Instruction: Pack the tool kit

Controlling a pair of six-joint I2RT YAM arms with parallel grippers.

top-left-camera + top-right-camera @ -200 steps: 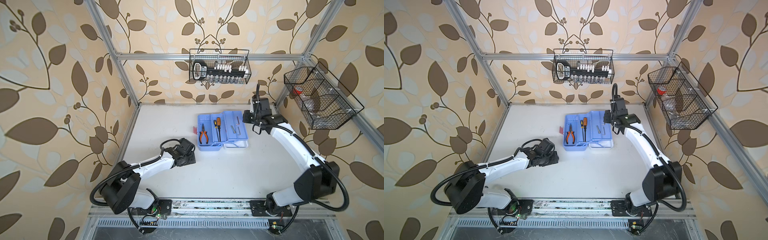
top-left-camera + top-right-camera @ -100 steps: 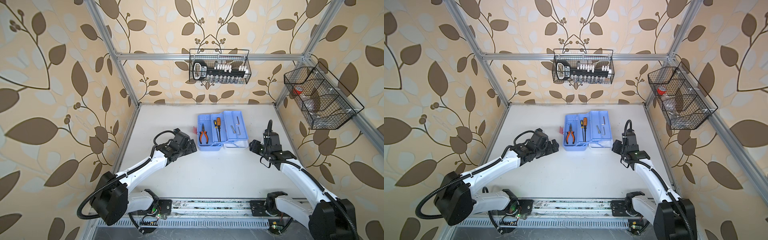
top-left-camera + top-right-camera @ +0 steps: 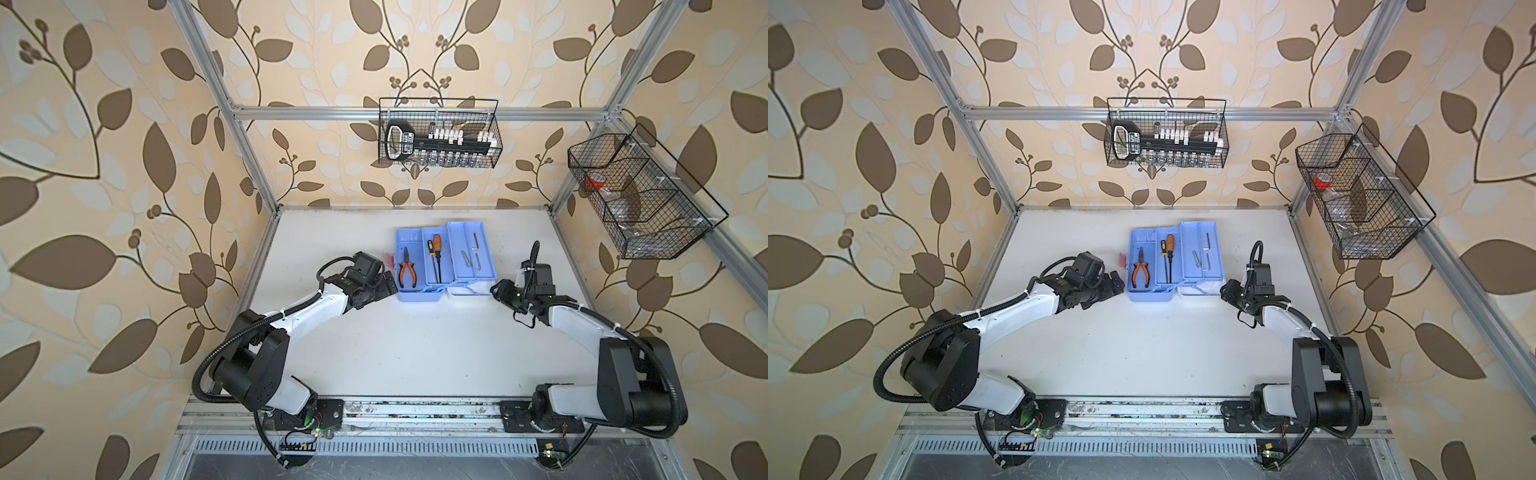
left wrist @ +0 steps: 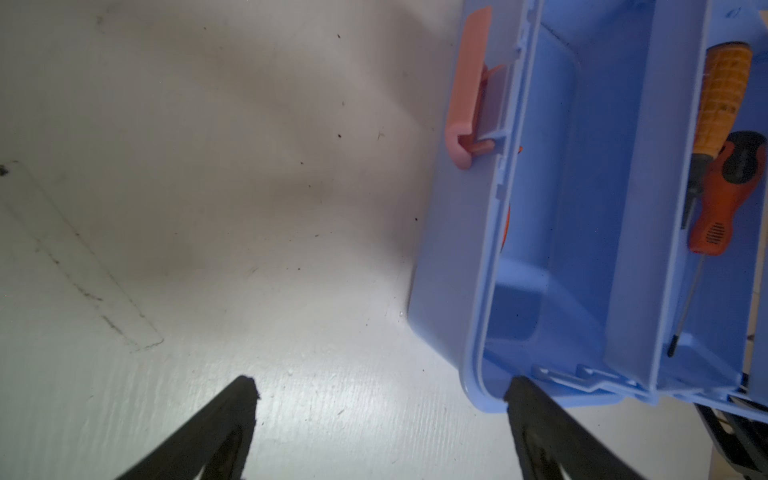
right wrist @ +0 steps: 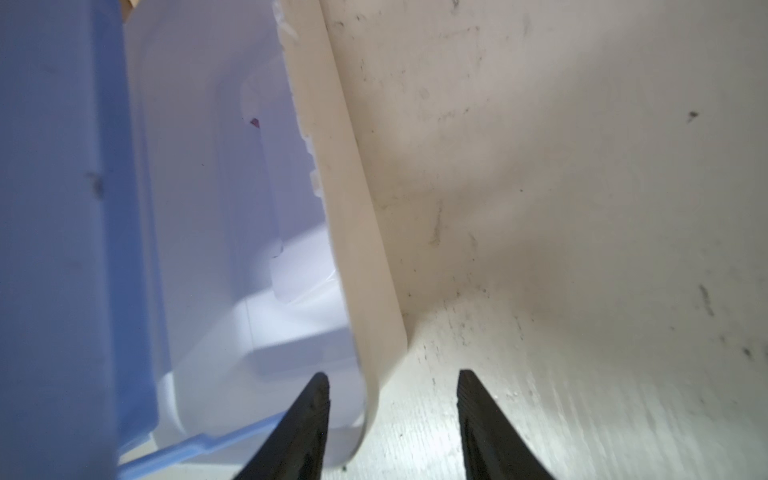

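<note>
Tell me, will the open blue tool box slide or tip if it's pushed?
The box would probably slide, not tip: it sits low and flat on the smooth table. It looks like thin plastic, so it is likely light. The loose pliers inside may rattle about.

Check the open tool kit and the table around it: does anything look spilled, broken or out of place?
Nothing stands out. The tool kit lies open on the table; the pliers, the screwdrivers and the hex keys all rest inside its blue trays, and nothing is spilled.
</note>
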